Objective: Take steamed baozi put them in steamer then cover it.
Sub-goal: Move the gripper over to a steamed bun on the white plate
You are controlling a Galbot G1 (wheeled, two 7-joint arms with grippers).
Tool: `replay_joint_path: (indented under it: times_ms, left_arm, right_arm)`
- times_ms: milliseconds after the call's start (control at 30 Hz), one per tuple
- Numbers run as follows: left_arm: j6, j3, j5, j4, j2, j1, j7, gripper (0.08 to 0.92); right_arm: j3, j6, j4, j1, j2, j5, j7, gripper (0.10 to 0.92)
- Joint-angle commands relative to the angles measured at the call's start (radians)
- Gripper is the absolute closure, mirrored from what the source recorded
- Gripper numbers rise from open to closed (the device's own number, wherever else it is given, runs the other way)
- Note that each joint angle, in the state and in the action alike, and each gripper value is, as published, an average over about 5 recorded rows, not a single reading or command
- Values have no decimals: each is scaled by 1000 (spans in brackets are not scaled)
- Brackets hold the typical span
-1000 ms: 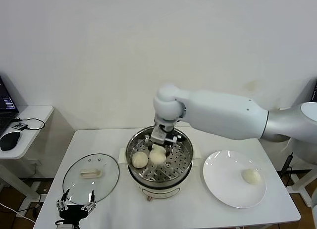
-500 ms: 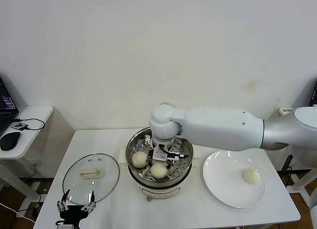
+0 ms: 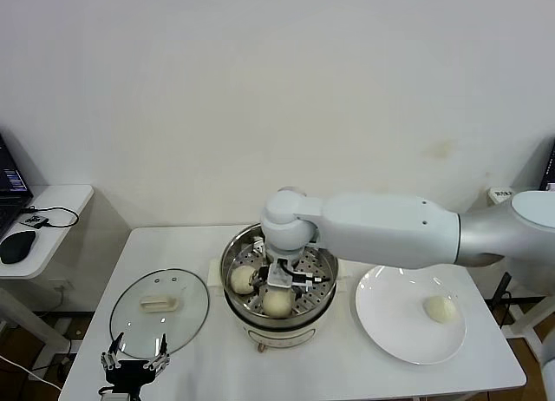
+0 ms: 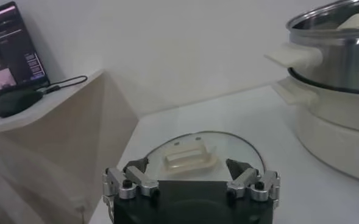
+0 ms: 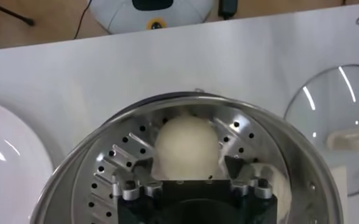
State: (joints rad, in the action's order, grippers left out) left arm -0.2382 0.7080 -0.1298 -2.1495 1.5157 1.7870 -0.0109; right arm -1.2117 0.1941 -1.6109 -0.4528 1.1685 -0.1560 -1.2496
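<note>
Buns first: the small round cream-white dough baozi look soft, light and easily dented, so each is best taken across its widest middle with a gentle squeeze. Three are visible. Two lie on the perforated tray inside the round shiny stainless-steel steamer (image 3: 279, 284): one (image 3: 277, 303) at its near side, directly under the right gripper (image 3: 285, 278), whose jaws stand spread either side of it without touching it, and another (image 3: 244, 279) beside it toward the lid. The third (image 3: 440, 309) rests on the one flat white plate (image 3: 386, 318), just right of the steamer.

One round clear glass cover (image 3: 159, 310) with a cream-white flat handle lies flat on the white tabletop (image 3: 347, 371), left of the steamer. It looks rigid, breakable and slippery, so the handle is the place to grip. The left gripper (image 3: 133, 363) waits at the cover's near edge, jaws open and empty.
</note>
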Motion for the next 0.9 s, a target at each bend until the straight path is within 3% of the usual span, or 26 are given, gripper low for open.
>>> replay_joint_path:
  times_ms: [33,233,367,467,633,900]
  left_arm:
    - [0,-2,-1,-2,-1,1,1,177]
    - [-2,-9,-5,-8,-8,3,10,177]
    - [-2,-15,-4,-13,-18,5,15,177]
    - [-3,-20,-2,-17,-27,5,17,177]
    - [-3,-29,6,-24,-38,1,17,177]
    - [-8,-42,19,-21,-46,-6,23,177]
  right_arm:
    - [56,-30,-6,-11,-30,26,5,203]
    - [156,-149,-14,-117,-180,245,-16,203]
    - [198,-387,-24,-159,-322,453,12,203]
    - [248,-580,-33,-143,-430,527,40,203]
    - [311,-706,-51,-62,-616,473,22,203]
    - [488,-654,-51,229,-786,295,-24,203]
